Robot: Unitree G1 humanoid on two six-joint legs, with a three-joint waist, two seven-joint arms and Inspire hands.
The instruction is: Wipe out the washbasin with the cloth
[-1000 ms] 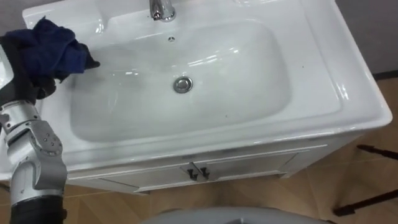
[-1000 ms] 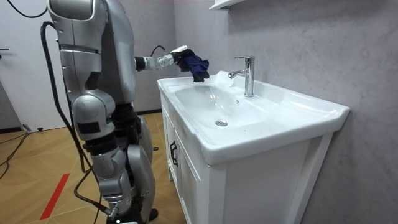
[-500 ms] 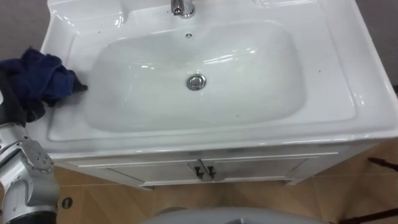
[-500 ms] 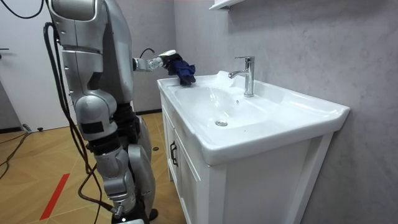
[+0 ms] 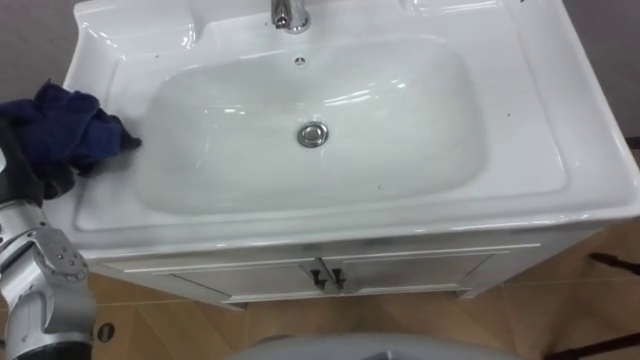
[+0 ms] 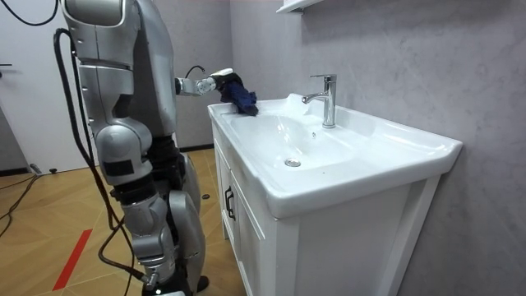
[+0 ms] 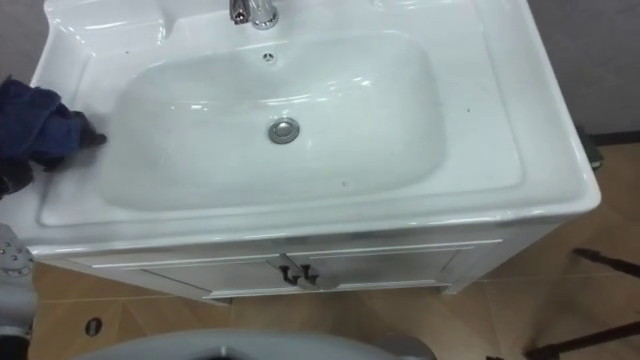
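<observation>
A white basin point(image 5: 560, 130) with a round metal drain point(image 5: 313, 134) and a chrome tap point(image 5: 290, 14) at its back lies below me. My left hand point(image 5: 22, 165) holds a bunched dark blue cloth point(image 5: 68, 132) at the basin's left rim, its dark fingers curled into the cloth. In the room view the cloth point(image 6: 240, 94) rests at the far left corner of the basin point(image 6: 386, 152), with the left hand point(image 6: 215, 81) behind it. The cloth point(image 7: 35, 132) also sits at the left edge in the right eye view.
Under the basin is a white cabinet point(image 5: 330, 275) with two small dark door handles point(image 5: 322, 278). Wooden floor point(image 5: 560, 320) lies in front. In the room view I stand upright at the cabinet's point(image 6: 246, 238) side; a grey wall point(image 6: 411, 57) backs the basin.
My left hand has drawn the cloth back from over the basin's left inner slope to its left rim. The eye view has shifted too. Since half a second ago, almost nothing has moved.
</observation>
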